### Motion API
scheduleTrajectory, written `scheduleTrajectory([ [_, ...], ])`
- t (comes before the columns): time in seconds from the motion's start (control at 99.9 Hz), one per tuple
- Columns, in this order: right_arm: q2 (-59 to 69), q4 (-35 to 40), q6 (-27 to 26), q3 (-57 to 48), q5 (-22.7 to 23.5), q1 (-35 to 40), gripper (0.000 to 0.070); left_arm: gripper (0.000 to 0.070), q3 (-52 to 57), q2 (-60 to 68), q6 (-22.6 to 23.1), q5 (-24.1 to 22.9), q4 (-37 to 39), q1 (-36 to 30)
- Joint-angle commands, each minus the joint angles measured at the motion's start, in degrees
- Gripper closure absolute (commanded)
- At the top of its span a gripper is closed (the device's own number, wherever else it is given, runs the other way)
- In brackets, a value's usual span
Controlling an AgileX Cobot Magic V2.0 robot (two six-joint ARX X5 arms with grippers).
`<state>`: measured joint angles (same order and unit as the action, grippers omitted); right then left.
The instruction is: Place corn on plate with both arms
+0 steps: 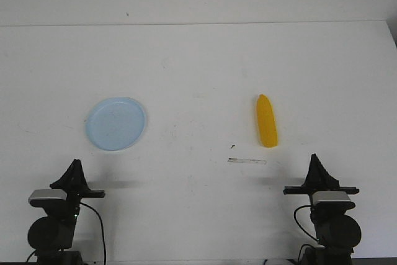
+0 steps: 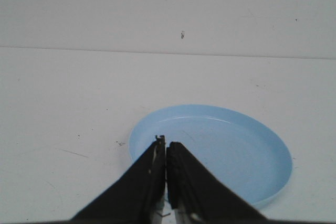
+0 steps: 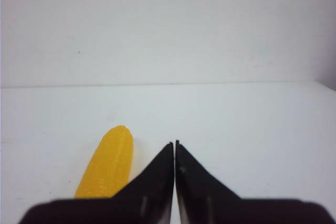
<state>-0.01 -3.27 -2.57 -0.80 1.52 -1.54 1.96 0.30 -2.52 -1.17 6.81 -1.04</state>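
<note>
A bright yellow corn (image 1: 267, 121) lies on the white table right of centre, its pointed end facing away from me; it shows too in the right wrist view, corn (image 3: 106, 164), beside the fingers. The pale blue plate (image 1: 116, 123) rests left of centre, and its rim (image 2: 278, 145) fills the left wrist view just beyond the fingers. My left gripper (image 1: 75, 163) sits near the front edge, shut with nothing held, short of the plate. My right gripper (image 1: 314, 157) is shut and empty, near and right of the corn. In the wrist views, left gripper (image 2: 166, 141) and right gripper (image 3: 174, 142) show jaws pressed together.
A thin pale strip (image 1: 247, 161) lies on the table just in front of the corn, with a small dark speck (image 1: 232, 146) beside it. The white table's far edge (image 1: 198, 24) meets a plain wall.
</note>
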Motion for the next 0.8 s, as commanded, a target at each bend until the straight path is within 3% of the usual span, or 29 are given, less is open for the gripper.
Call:
scheduleTrajectory([
  [0.0, 0.1, -0.6, -0.3, 0.1, 0.0, 0.0, 0.0697, 0.0699, -1.2, -0.1, 0.0, 0.0, 0.7, 0.0],
  [0.701, 0.1, -0.6, -0.3, 0.1, 0.0, 0.0, 0.0697, 0.0699, -1.2, -0.1, -0.2, 0.0, 2.2, 0.0],
  [0.791, 0.1, -0.6, -0.3, 0.1, 0.0, 0.0, 0.0697, 0.0699, -1.0, -0.1, -2.3, 0.0, 4.5, 0.0],
])
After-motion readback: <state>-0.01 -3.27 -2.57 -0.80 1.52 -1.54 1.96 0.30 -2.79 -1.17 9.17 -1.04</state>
